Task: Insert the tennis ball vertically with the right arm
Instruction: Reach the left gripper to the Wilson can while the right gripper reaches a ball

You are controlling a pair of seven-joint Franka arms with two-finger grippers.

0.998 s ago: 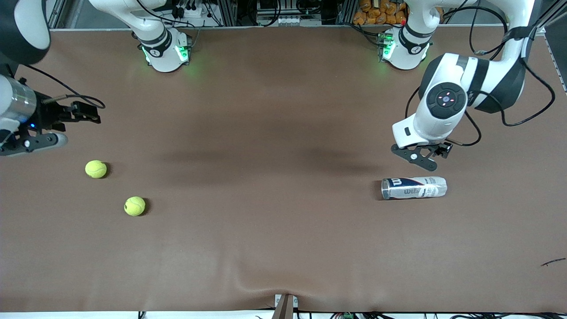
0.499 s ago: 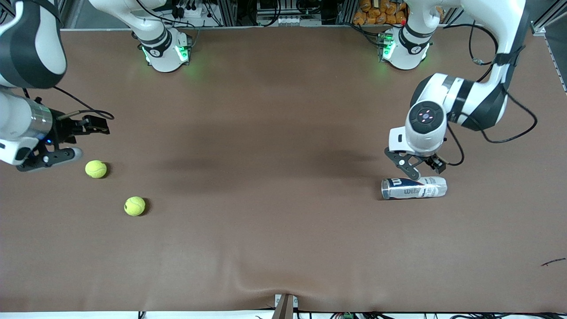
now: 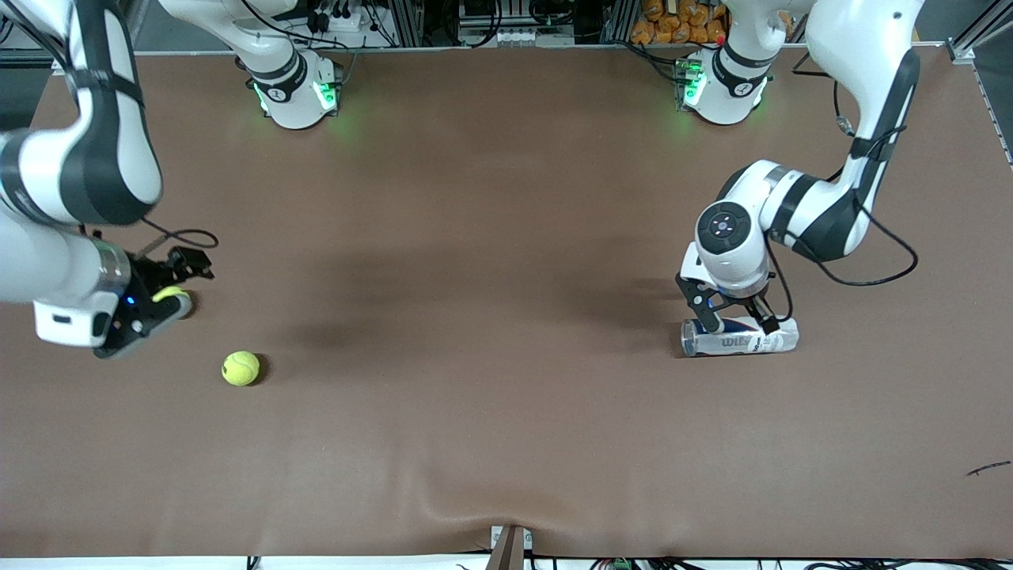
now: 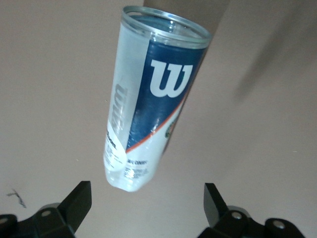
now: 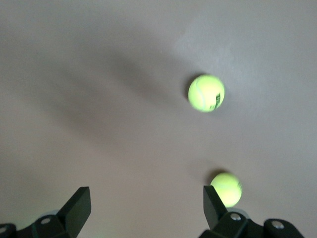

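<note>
1. Reaching is the step in hand: your right gripper (image 3: 158, 310) is still high above the farther yellow-green felt tennis ball (image 3: 172, 294), fingers spread wide and holding nothing.
2. The second yellow-green tennis ball (image 3: 240, 368) lies free on the brown table covering (image 3: 475, 237), nearer the front camera, toward the right arm's end.
3. Your left gripper (image 3: 732, 319) sits over the clear plastic tennis-ball can with the blue-and-white label (image 3: 740, 336), which lies on its side at the left arm's end; its fingers (image 4: 74, 203) are spread and do not touch the can.
4. Next, I judge, you must centre the right fingers (image 5: 77, 206) about a ball and close, while the can is stood upright.
5. Since a second ago, both arms have dropped from higher up; balls and can have not moved.
</note>
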